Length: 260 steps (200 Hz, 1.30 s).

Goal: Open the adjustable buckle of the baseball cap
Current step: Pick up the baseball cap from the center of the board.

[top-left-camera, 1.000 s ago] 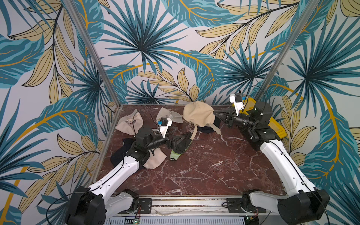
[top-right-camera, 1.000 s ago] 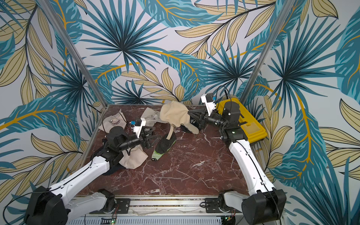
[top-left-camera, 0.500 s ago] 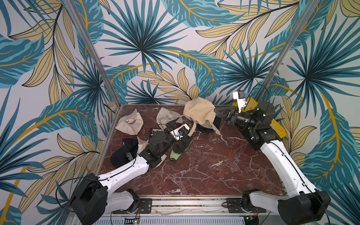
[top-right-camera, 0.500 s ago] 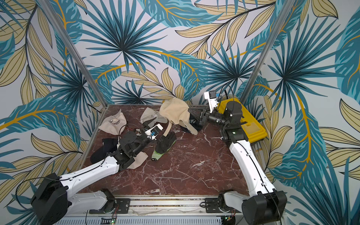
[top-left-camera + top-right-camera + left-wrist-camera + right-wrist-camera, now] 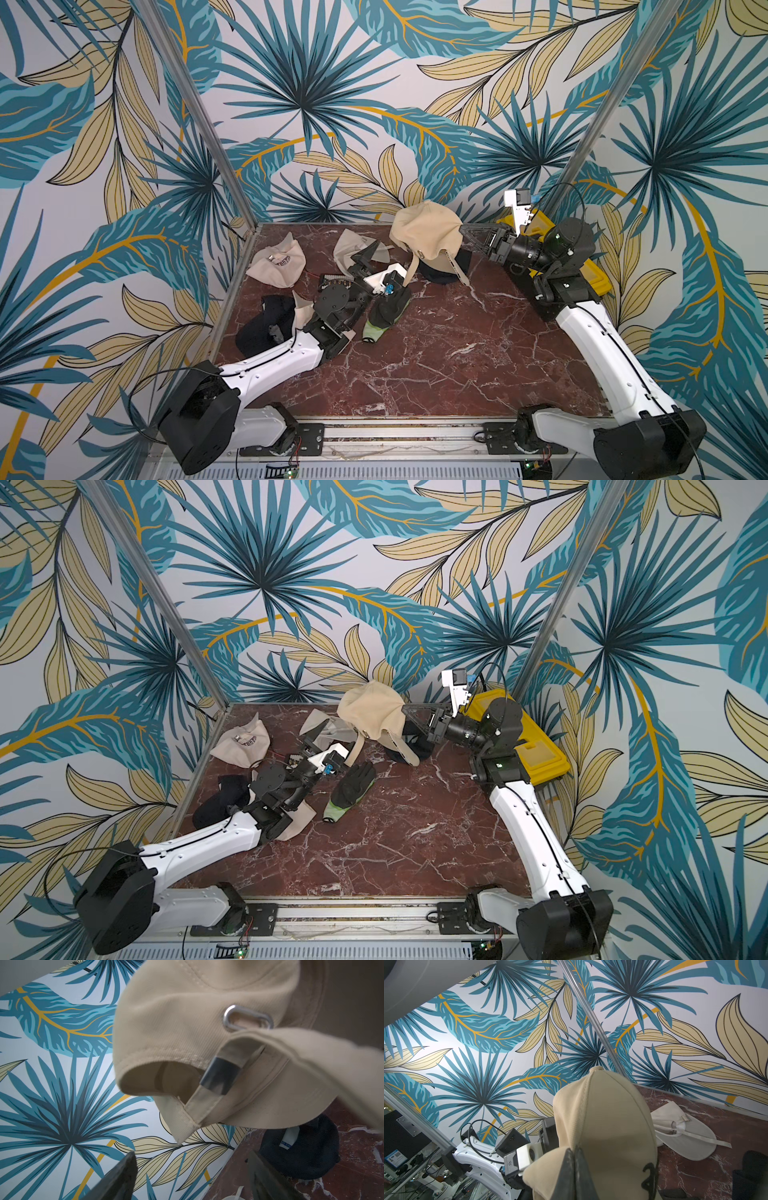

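1. In both top views, the tan cap [image 5: 424, 235] hangs in the air at upper centre of the frame, above the marble table [image 5: 436, 365]. The right gripper [image 5: 462, 232] reaches in from the right. Its jaws are pressed together, pinching the cap's fabric; the right wrist view shows the same grip.
2. The left gripper [image 5: 369, 251] sits just lower left of the cap in the top views. Its jaws are spread wide and hold nothing.
3. In the left wrist view, the two fingers [image 5: 122, 1178] of the left gripper frame the bottom edge. The metal buckle [image 5: 220, 1076] lies above them at centre, ahead of the gap and not yet touched.
4. The buckle sits on the strap [image 5: 199, 1103]. Its long axis slants from lower left to upper right, roughly in line with the strap.
5. The left arm is the free one and faces the buckle, so the coming move is probably its reach forward onto the clasp.
6. Compared with a second ago, the left gripper has travelled up, toward the cap, and rolled over. The cap is slightly higher, and the right gripper has stayed clamped.
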{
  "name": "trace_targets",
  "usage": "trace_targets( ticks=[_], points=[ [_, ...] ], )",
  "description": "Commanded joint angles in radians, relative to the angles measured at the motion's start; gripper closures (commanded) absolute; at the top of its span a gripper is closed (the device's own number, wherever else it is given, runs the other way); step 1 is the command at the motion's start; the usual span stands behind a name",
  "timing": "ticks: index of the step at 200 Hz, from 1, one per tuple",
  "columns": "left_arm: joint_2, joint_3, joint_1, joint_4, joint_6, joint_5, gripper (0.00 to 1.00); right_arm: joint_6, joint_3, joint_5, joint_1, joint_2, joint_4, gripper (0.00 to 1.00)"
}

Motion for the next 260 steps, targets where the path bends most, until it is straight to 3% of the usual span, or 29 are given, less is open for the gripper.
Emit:
trace_targets(
  ticks=[1,35,56,98,122,157,206,241,260],
  points=[
    [0.030,0.024,-0.004,0.123,0.037,-0.020,0.11,0.088,-0.028,-0.028,-0.002,-0.029,0.112,1.00],
    [0.090,0.061,-0.005,0.290,0.083,-0.028,0.09,0.148,-0.046,-0.029,-0.001,-0.034,0.158,1.00],
    [0.138,0.053,-0.005,0.446,0.105,0.035,0.10,0.154,-0.064,-0.021,0.000,-0.047,0.163,1.00],
    [0.178,0.083,-0.004,0.463,0.085,0.049,0.20,0.162,-0.083,-0.015,0.000,-0.080,0.171,1.00],
    [0.167,0.084,-0.004,0.464,0.071,0.084,0.32,0.126,-0.075,-0.003,-0.001,-0.090,0.114,1.00],
    [0.104,0.055,-0.004,0.463,0.002,0.090,0.57,0.138,-0.071,0.013,-0.001,-0.068,0.106,1.00],
    [0.020,0.001,-0.004,0.458,-0.031,0.144,0.76,0.105,-0.093,0.003,0.000,-0.016,0.090,1.00],
    [-0.014,-0.028,-0.005,0.350,-0.047,0.174,0.99,-0.043,-0.106,0.021,0.003,-0.018,-0.054,1.00],
    [-0.022,-0.039,-0.004,0.285,-0.082,0.168,1.00,-0.120,-0.116,0.033,0.008,-0.021,-0.129,1.00]
  ],
)
